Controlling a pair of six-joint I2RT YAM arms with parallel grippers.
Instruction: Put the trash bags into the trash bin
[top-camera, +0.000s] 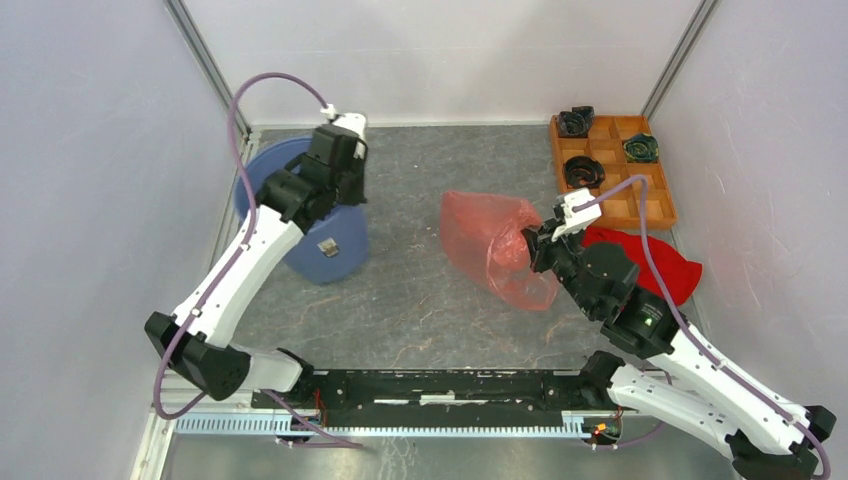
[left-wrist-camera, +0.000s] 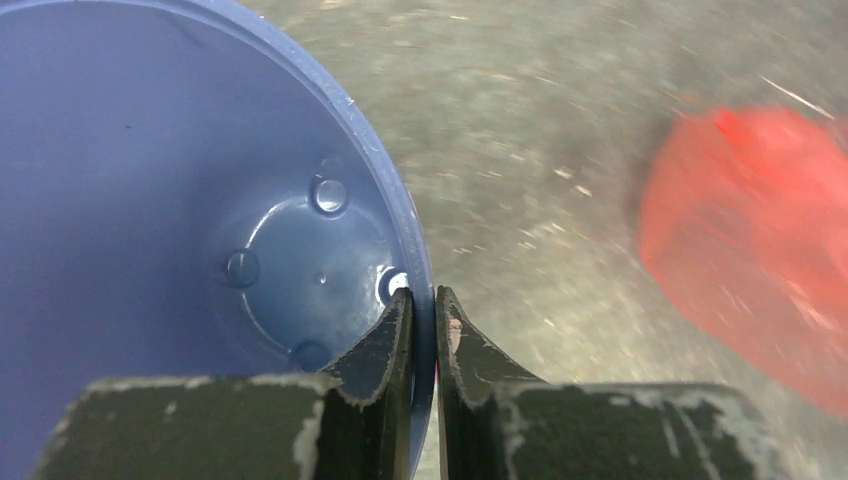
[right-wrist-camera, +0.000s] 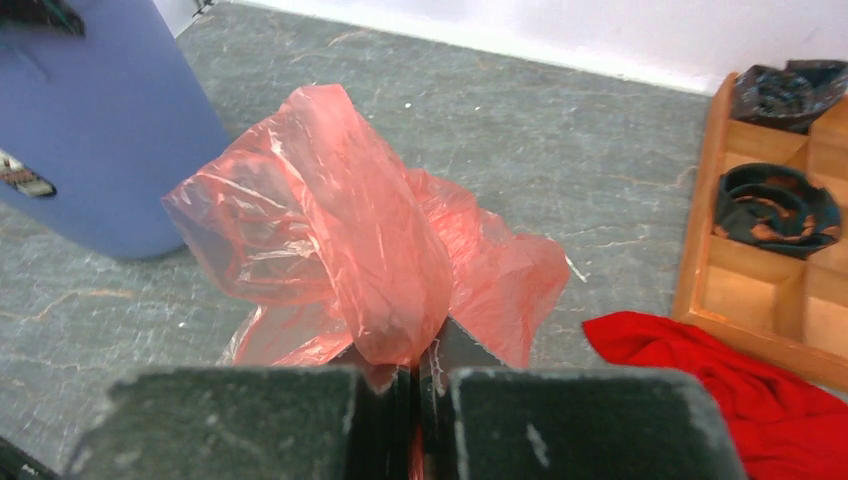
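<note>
The trash bag (top-camera: 492, 245) (right-wrist-camera: 340, 250) is a crumpled, translucent red-pink film. It hangs above the table (top-camera: 430, 310) right of centre, well apart from the trash bin (top-camera: 335, 250) (left-wrist-camera: 150, 150) (right-wrist-camera: 90, 120). The right gripper (top-camera: 530, 245) (right-wrist-camera: 415, 365) has its jaws together on a fold of the film at the bag's right side.

The blue bin sits near the table's left edge, toward the far-left corner, and appears tipped. The left gripper (left-wrist-camera: 424, 300) is clamped on its rim, with one finger inside the wall and one outside. The wrist view shows a bare bin floor.

A red cloth (top-camera: 660, 262) (right-wrist-camera: 720, 370) lies near the right edge, just beside the right arm. An orange compartmented tray (top-camera: 655, 205) (right-wrist-camera: 745, 300) occupies the far-right corner. Dark crumpled items (top-camera: 583, 172) fill three of its compartments.
</note>
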